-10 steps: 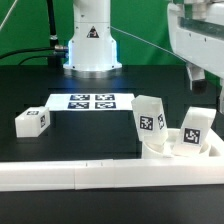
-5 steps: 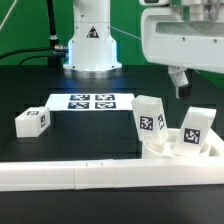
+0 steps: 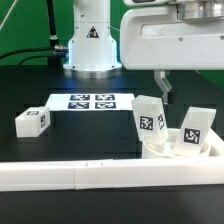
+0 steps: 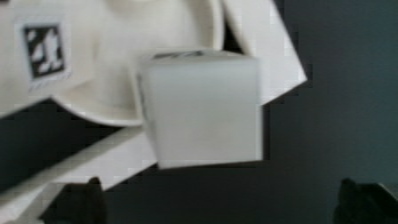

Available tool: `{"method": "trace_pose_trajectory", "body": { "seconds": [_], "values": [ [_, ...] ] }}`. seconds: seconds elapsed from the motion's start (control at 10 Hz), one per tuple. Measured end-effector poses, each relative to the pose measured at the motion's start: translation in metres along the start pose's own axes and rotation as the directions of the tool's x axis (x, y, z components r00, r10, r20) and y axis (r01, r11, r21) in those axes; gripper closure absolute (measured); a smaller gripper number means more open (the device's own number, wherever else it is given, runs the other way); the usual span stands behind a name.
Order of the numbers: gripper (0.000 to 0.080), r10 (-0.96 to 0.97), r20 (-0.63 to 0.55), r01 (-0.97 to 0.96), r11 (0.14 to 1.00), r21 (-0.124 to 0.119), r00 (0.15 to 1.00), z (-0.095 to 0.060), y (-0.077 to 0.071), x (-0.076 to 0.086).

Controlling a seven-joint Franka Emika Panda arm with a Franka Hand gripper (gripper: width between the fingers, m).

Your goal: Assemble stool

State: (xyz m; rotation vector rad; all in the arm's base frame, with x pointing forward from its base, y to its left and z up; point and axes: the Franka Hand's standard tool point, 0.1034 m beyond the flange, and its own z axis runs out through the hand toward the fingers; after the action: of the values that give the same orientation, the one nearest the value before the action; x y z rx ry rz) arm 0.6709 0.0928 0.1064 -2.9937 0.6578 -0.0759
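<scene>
The round white seat (image 3: pixel 176 150) lies at the exterior view's right, against the front rail. Two white tagged legs stand at it: one (image 3: pixel 150 121) on its left side, one (image 3: pixel 193 129) on its right. A third leg (image 3: pixel 32 121) lies alone at the far left. My gripper (image 3: pixel 163 90) hangs open and empty just above the right of the two legs. In the wrist view a white leg block (image 4: pixel 205 110) sits ahead of the gripper (image 4: pixel 222 205), with the seat's curved edge (image 4: pixel 98 85) beside it. The dark fingertips (image 4: pixel 80 203) stand wide apart.
The marker board (image 3: pixel 85 102) lies flat at the middle back. The long white border rail (image 3: pixel 90 176) runs along the front edge. The robot's white base (image 3: pixel 92 40) stands behind the marker board.
My gripper has moved slightly toward the exterior view's left, ending above the right standing leg. The parts have not moved.
</scene>
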Motion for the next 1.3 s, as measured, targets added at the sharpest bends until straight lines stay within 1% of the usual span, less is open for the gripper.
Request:
{"method": "trace_pose_trajectory", "body": {
  "seconds": [0.1,0.2,0.3,0.5,0.6,0.7,0.8,0.9,1.0,1.1,1.2,1.3],
  "values": [
    [0.0151,-0.066,-0.003,0.066,0.998,-0.01,0.998,0.0,0.002,0.001],
    [0.0151,-0.304,0.017,0.305,0.952,-0.031,0.952,-0.002,0.006,0.002],
    [0.0151,-0.442,0.025,0.443,0.896,-0.028,0.897,-0.001,0.01,0.004],
    [0.0151,-0.694,0.064,0.697,0.716,-0.038,0.717,-0.003,0.022,0.005],
    [0.0151,-0.709,0.063,0.712,0.701,-0.043,0.702,-0.003,0.023,0.007],
    [0.0151,-0.765,0.074,0.769,0.637,-0.051,0.639,-0.003,0.026,0.009],
    [0.0151,-0.799,0.083,0.803,0.593,-0.057,0.596,-0.003,0.029,0.01],
    [0.0151,-0.814,0.094,0.82,0.569,-0.064,0.573,-0.003,0.029,0.01],
    [0.0151,-0.842,0.123,0.85,0.522,-0.063,0.526,-0.004,0.014,0.001],
    [0.0151,-0.859,0.137,0.87,0.491,-0.048,0.493,-0.004,-0.002,-0.007],
    [0.0151,-0.893,0.132,0.902,0.428,-0.054,0.431,-0.003,-0.005,-0.007],
    [0.0151,-0.913,0.139,0.923,0.381,-0.051,0.384,-0.003,-0.001,-0.005]
  ]
}}
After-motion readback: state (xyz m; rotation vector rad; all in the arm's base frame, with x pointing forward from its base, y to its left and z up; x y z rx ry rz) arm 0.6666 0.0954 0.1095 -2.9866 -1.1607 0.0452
